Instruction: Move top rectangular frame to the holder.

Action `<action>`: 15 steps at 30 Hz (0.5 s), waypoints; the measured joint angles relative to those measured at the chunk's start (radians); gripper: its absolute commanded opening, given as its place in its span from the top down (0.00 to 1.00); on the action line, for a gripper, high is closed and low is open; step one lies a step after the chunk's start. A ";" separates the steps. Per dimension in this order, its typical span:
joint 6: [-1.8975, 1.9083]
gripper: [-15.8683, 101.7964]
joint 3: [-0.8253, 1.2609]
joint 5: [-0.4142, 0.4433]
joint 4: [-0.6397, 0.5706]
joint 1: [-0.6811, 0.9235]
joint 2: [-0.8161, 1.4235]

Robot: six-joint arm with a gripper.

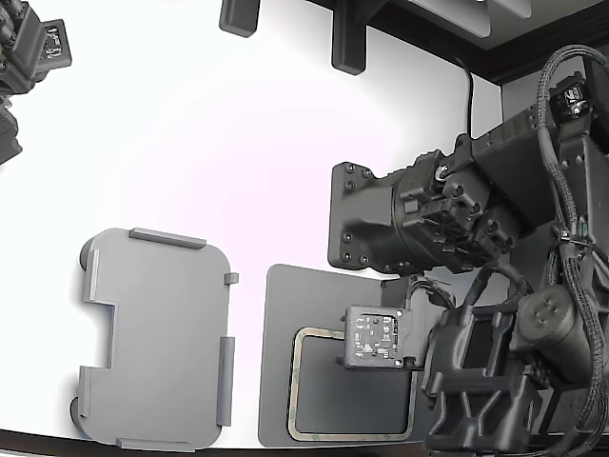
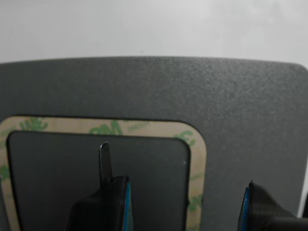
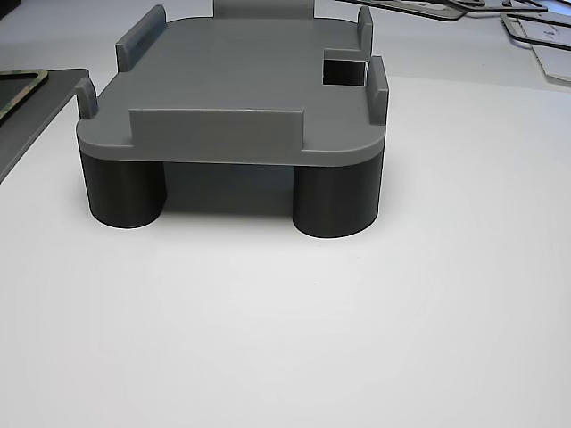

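A: Your tool (image 2: 185, 207) is hanging spread above the top rectangular frame (image 2: 198, 159), straddling its side.

B: Frame's lying on the dark mat (image 1: 295, 295) beside the holder (image 1: 162, 333), waiting.

We note: frame (image 2: 111, 127), pale beige with green mottling; mat (image 2: 240, 101), dark grey, fine speckled texture; holder (image 1: 157, 333), plain light grey, its feet (image 3: 337, 201) darker grey; table (image 1: 238, 143), white; gripper (image 2: 185, 207), black with blue-edged pads (image 2: 127, 207).
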 measured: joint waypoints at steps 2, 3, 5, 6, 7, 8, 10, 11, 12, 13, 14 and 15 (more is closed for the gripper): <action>0.025 0.05 0.043 -0.018 -0.040 0.018 0.015; 0.028 0.03 0.067 -0.026 -0.064 0.025 0.028; 0.029 0.02 0.114 -0.038 -0.112 0.032 0.046; 0.032 0.02 0.138 -0.041 -0.137 0.035 0.054; 0.037 0.02 0.161 -0.043 -0.156 0.038 0.058; 0.044 0.02 0.181 -0.043 -0.176 0.040 0.064; 0.054 0.02 0.218 -0.051 -0.212 0.041 0.067; 0.057 0.03 0.232 -0.058 -0.222 0.041 0.067; 0.060 0.05 0.242 -0.064 -0.230 0.041 0.067; 0.061 0.06 0.252 -0.067 -0.232 0.041 0.067; 0.063 0.08 0.259 -0.072 -0.232 0.041 0.072; 0.064 0.09 0.268 -0.077 -0.232 0.041 0.077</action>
